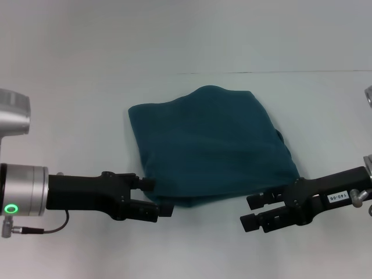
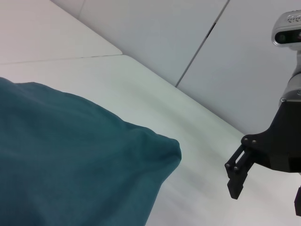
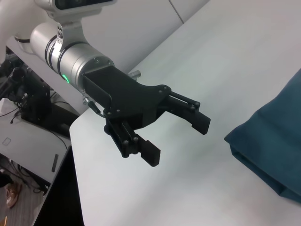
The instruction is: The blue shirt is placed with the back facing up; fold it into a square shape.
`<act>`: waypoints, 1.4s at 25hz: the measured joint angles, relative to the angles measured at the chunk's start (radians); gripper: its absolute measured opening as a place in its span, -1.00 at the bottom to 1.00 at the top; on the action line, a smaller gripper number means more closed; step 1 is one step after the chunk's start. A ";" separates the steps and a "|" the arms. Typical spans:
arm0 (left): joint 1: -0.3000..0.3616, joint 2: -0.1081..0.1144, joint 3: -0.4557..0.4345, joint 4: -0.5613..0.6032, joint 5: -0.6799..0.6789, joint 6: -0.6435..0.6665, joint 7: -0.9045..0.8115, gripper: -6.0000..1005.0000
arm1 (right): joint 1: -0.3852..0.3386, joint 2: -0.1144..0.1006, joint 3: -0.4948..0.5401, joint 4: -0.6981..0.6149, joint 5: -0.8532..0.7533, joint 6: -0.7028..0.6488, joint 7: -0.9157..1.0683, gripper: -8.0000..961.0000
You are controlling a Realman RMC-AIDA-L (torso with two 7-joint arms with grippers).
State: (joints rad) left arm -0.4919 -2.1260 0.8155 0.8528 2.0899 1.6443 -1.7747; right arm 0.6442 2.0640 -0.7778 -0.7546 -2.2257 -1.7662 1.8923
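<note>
Left gripper (image 1: 156, 197) sits low over the near-left part of the desk (image 1: 70, 99), fingers pointing toward the centre, jaws parted by a clear gap and gripping nothing; the right wrist view shows it open and empty (image 3: 181, 136), with the shirt's corner just off its tips. In the head view its tips are at the near-left corner of the blue shirt (image 1: 209, 145), touching or just overlapping the near hem; can't tell which. The shirt is already a compact, roughly square bundle lying flat mid-desk, slightly rotated, far edge humped, near edge a doubled fold. No clear long axis left; sides look about equal. Right gripper (image 1: 258, 210) is over the near-right part of the desk, fingers pointing toward the centre, jaws wide apart and empty, just beside the shirt's near-right corner and not on the cloth; the left wrist view also shows it (image 2: 237, 174) clear of the fabric. So the shirt lies beyond and between both jaws. Left arm is nearer the fabric. Judged: the fold looks nearly done, only squaring up or backing off remains.
</note>
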 joint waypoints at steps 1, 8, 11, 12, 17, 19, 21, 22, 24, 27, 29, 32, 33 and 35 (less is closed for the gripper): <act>0.001 -0.001 -0.004 0.000 -0.001 0.000 0.000 0.86 | 0.000 0.001 0.000 0.000 0.000 0.000 0.000 0.68; 0.004 -0.008 -0.024 0.000 -0.002 0.001 0.000 0.86 | -0.001 0.002 -0.002 0.000 0.000 0.002 -0.001 0.68; 0.004 -0.008 -0.024 0.000 -0.002 0.008 -0.001 0.86 | -0.001 0.002 -0.006 0.000 0.000 0.004 -0.002 0.68; 0.004 -0.008 -0.024 0.000 -0.002 0.009 -0.001 0.86 | -0.001 0.001 -0.005 0.000 0.000 0.004 -0.002 0.68; 0.003 -0.008 -0.024 0.000 -0.002 0.009 -0.001 0.86 | 0.000 0.003 -0.003 0.000 0.000 0.005 -0.002 0.68; 0.003 -0.008 -0.024 0.000 -0.002 0.009 -0.001 0.86 | 0.000 0.003 -0.003 0.000 0.000 0.005 -0.002 0.68; 0.004 -0.008 -0.024 0.000 -0.002 0.010 -0.001 0.86 | 0.000 0.003 -0.002 0.000 0.000 0.005 -0.002 0.68; 0.004 -0.008 -0.024 0.000 -0.002 0.010 0.000 0.86 | 0.000 0.003 -0.001 0.000 0.000 0.005 -0.002 0.68; 0.004 -0.008 -0.024 0.000 -0.002 0.011 0.000 0.86 | 0.000 0.002 -0.001 0.001 0.000 0.005 -0.002 0.68; 0.004 -0.009 -0.024 0.000 -0.002 0.011 0.000 0.86 | 0.000 0.002 0.000 0.001 0.000 0.005 -0.002 0.68; 0.004 -0.009 -0.024 0.000 -0.002 0.011 0.000 0.86 | 0.000 0.002 0.000 0.001 0.000 0.005 -0.002 0.68; 0.004 -0.009 -0.024 0.000 -0.002 0.011 0.000 0.86 | -0.001 0.003 0.000 0.001 0.000 0.005 -0.002 0.68; 0.004 -0.009 -0.024 0.000 -0.002 0.011 0.000 0.86 | -0.002 0.003 0.000 0.001 0.000 0.005 -0.002 0.68; 0.004 -0.009 -0.024 0.000 -0.002 0.011 0.000 0.86 | -0.003 0.004 0.000 0.001 0.000 0.005 -0.002 0.68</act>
State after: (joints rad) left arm -0.4877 -2.1353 0.7915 0.8529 2.0877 1.6553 -1.7748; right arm 0.6416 2.0681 -0.7776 -0.7532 -2.2258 -1.7610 1.8901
